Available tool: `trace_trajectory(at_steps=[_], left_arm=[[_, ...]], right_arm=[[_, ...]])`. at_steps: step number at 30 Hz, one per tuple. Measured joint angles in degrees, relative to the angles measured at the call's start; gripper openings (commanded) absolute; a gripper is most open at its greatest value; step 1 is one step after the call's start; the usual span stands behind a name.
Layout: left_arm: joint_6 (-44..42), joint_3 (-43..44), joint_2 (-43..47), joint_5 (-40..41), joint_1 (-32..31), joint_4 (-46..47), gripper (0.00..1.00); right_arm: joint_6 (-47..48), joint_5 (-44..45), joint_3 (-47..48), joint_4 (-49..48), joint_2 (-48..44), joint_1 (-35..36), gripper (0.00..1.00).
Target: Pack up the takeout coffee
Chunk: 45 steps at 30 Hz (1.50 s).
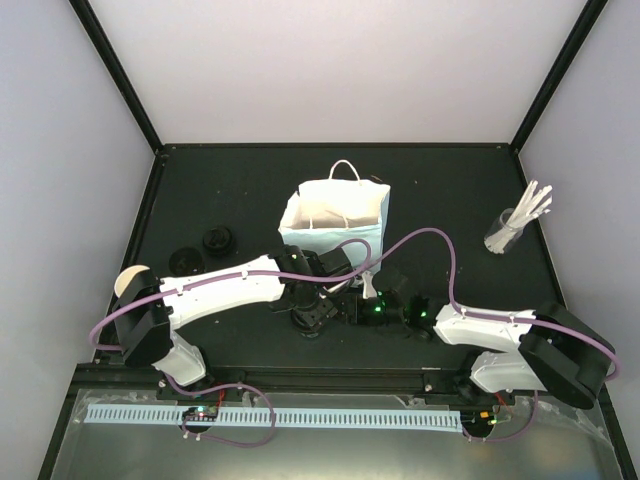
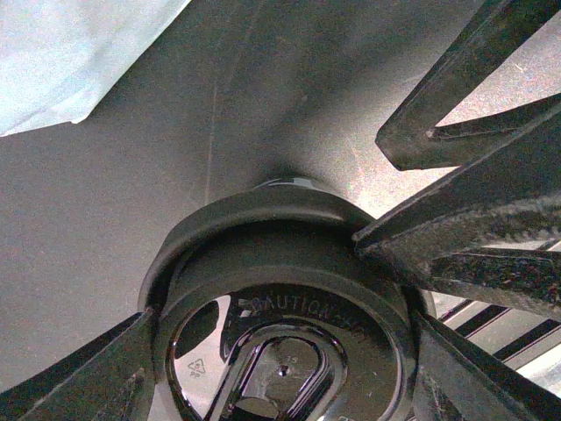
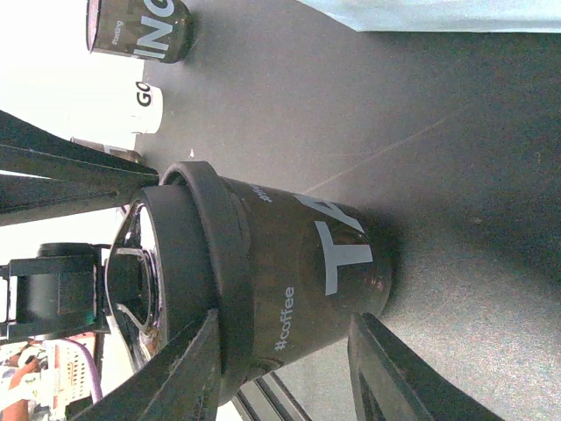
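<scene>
My left gripper (image 2: 280,320) closes on the glossy black round plastic lid (image 2: 289,289), which is embossed with a caution warning; its rough black fingers press opposite sides of the rim. The lid caps a dark tapered paper cup with white lettering (image 3: 307,263), standing upright on the matte black table (image 1: 230,180) just in front of the light-blue paper bag (image 1: 330,240). My right gripper (image 3: 282,320) is partly spread alongside the cup, one finger near the lid, one near the base; whether it squeezes, I cannot tell.
</scene>
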<state>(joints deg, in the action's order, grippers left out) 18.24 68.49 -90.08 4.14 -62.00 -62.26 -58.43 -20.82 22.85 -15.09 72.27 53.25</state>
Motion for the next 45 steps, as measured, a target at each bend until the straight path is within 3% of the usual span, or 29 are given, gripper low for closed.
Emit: trace_trajectory(at_steps=[19, 45], left_arm=[[0.02, -0.33, -0.28, -0.04, 0.0, 1.03, 0.75], [0.0, -0.33, -0.7, -0.24, 0.11, 0.5, 0.75]], right_arm=[[2.64, 1.36, 2.03, 4.44, 0.52, 0.0, 0.43], [-0.72, -4.0, 0.76, -1.62, 3.28, -1.38, 0.42]])
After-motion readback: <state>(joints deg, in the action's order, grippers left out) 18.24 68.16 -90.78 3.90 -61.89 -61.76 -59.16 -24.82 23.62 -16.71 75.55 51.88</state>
